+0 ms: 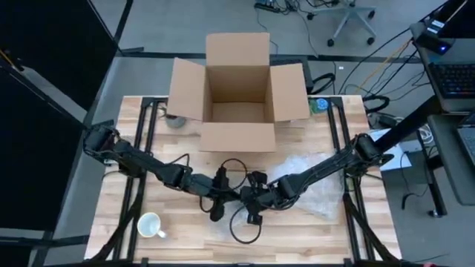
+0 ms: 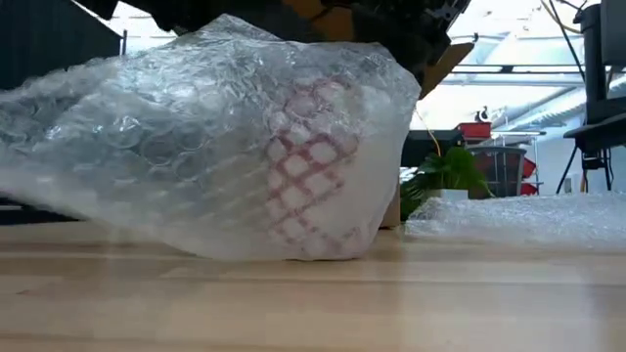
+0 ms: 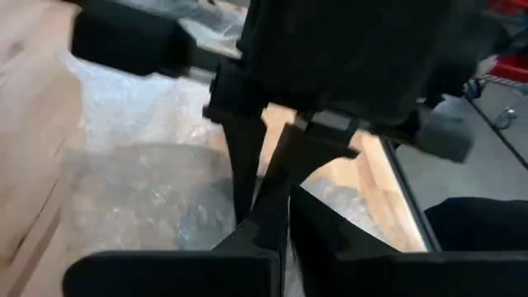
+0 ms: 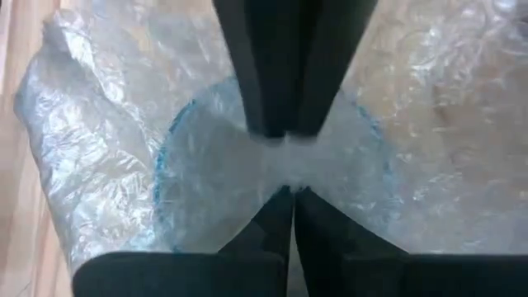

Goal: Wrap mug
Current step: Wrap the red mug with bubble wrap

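Observation:
A mug wrapped in clear bubble wrap (image 2: 225, 137) stands on the table's middle; its red lattice pattern (image 2: 308, 181) shows through in the low view and its blue rim (image 4: 165, 190) in the right wrist view. My left gripper (image 1: 217, 209) and my right gripper (image 1: 252, 215) meet above it, both shut on the wrap over the mug's mouth. A bare white mug (image 1: 151, 225) rests on its base near the table's near left corner. My left gripper pinches the bubble wrap (image 4: 280, 142) over the middle of the mug's mouth between its two fingers, coming from above. The wrap is mostly smooth there; how many layers does not show. The wrapped mug rests on the table. My right gripper pinches the same bubble wrap (image 4: 287, 183) between its two fingers, right opposite my left gripper's fingertips. It comes from above, over the mug's mouth. The wrap between the two grippers is puckered, and the bundle sits on the table.
An open cardboard box (image 1: 236, 96) stands at the table's far edge. A loose sheet of bubble wrap (image 1: 315, 185) lies right of centre under my right arm. A black cable loop (image 1: 245, 231) hangs by the grippers. A small grey thing (image 1: 175, 120) lies left of the box.

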Tool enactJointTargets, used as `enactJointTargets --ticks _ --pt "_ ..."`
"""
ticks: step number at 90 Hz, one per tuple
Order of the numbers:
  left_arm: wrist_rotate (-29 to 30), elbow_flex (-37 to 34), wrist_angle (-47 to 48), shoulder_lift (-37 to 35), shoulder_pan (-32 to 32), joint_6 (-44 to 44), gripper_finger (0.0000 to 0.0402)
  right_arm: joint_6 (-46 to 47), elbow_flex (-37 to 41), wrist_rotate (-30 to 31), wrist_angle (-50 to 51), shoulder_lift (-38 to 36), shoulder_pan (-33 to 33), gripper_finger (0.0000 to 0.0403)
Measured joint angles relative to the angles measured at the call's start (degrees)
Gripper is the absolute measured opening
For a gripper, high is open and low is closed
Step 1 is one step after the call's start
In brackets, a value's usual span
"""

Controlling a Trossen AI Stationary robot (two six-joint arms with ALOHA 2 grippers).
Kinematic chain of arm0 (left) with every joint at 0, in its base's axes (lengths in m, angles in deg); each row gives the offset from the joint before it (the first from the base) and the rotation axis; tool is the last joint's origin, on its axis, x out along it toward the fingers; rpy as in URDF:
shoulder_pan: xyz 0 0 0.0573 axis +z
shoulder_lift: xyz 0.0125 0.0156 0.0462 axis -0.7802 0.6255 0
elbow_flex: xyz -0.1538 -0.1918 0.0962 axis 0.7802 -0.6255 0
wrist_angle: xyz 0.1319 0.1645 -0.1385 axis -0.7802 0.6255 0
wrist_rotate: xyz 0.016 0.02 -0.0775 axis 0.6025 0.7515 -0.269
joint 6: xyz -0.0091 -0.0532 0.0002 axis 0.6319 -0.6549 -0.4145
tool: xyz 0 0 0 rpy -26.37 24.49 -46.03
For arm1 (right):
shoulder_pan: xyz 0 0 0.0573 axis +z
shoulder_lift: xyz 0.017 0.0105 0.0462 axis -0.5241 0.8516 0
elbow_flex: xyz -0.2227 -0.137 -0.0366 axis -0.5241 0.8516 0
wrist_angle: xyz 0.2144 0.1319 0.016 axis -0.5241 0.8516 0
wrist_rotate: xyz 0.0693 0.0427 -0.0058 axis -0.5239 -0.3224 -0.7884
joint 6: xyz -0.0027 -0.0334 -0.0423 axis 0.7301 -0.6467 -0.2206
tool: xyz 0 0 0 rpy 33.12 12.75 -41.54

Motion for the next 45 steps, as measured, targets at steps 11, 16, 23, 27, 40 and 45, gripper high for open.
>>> enactJointTargets --ticks 11,16,23,27,40,45 --pt "0.0 0.2 5.3 -3.8 -1.1 -1.5 0.0000 0.0 0.1 0.0 0.9 0.0 0.0 0.0000" --pt "0.0 0.2 8.4 -5.4 -1.6 -2.1 0.0000 0.0 0.1 0.0 1.0 0.0 0.0 0.0000" --pt "2.3 0.1 12.0 -7.7 -2.7 -3.0 0.0000 0.0 0.1 0.0 0.9 0.0 0.0 0.0000" --pt "4.1 0.1 14.1 -9.3 -3.3 -3.2 0.0000 0.0 0.1 0.0 0.9 0.0 0.0 0.0000" --pt "9.4 0.2 28.2 -13.3 -5.8 -9.8 0.0000 0.0 0.1 0.0 0.8 0.0 0.0 0.0000" --pt "12.3 0.2 34.9 -13.6 -7.0 -13.2 0.0000 0.0 0.1 0.1 0.7 0.0 0.0 0.0000"
